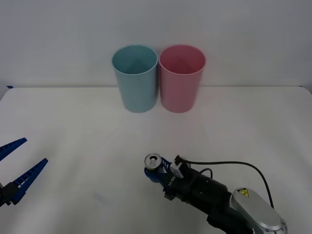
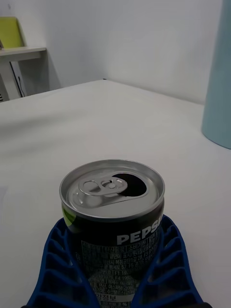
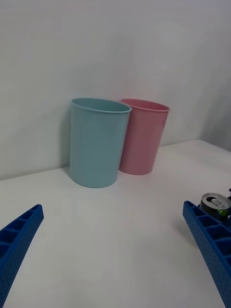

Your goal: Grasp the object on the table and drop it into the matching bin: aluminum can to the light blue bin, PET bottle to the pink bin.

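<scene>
Clearly, my right gripper (image 2: 115, 269) had the aluminum can (image 2: 113, 211) between its blue ribbed fingers (image 2: 62, 274), one on each side of the dark body, well below the silver lid. In the front view the can (image 1: 153, 162) sat near the middle of the white surface (image 1: 73, 136), closer to me than the two bins and well apart from them. Whether it stood on the surface or hung just above it, I could not tell.

Its mouth was already open, so I judged it empty or nearly so: very light, with a thin wall that would dent under too hard a squeeze. The printed side looked smooth and a little slippery, though the ribbed fingers should bite well enough. Mid-body, across the widest part, seemed the right place to hold it, and that was about where the fingers lay.

My left gripper (image 1: 17, 173) hung wide open and empty over the near left of the surface. The light blue bin (image 1: 135, 78) stood at the far edge, touching or almost touching the pink bin (image 1: 182, 78) on its right.

From the right wrist the can's base was hidden by the fingers, and the light blue bin (image 2: 219, 86) was cut to a strip. I could not see any liquid inside the can.
</scene>
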### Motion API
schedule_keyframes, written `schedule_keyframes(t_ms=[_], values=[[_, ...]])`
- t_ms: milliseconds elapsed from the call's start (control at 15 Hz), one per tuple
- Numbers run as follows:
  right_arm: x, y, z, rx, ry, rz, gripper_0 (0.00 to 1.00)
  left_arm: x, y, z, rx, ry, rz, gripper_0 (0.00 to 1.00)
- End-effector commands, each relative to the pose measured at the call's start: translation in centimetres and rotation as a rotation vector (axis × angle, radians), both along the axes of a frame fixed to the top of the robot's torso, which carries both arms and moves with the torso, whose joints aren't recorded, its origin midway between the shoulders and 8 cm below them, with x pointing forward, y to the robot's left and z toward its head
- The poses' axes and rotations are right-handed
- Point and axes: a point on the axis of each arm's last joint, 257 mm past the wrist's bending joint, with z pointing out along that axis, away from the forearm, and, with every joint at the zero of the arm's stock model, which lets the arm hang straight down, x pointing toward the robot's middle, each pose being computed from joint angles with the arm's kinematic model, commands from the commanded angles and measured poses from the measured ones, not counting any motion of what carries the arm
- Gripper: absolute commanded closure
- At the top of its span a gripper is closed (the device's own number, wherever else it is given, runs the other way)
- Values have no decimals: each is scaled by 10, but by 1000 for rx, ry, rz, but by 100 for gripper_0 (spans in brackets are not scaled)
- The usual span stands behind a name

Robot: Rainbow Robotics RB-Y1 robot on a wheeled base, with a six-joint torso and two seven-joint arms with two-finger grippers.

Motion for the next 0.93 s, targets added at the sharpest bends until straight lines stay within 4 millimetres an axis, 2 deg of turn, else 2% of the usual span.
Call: schedule_keyframes(t_ms=[67,267,600,933], values=[[-1,-11,14,21,-7,0,100,0,0,0,0,0,0,0],[-10,-25,31,49,-7,-3,100,0,0,0,0,0,0,0],[-24,-59,72,116,22,-37,100,0,0,0,0,0,0,0],[-22,-82,121,194,17,-64,100,0,0,0,0,0,0,0]])
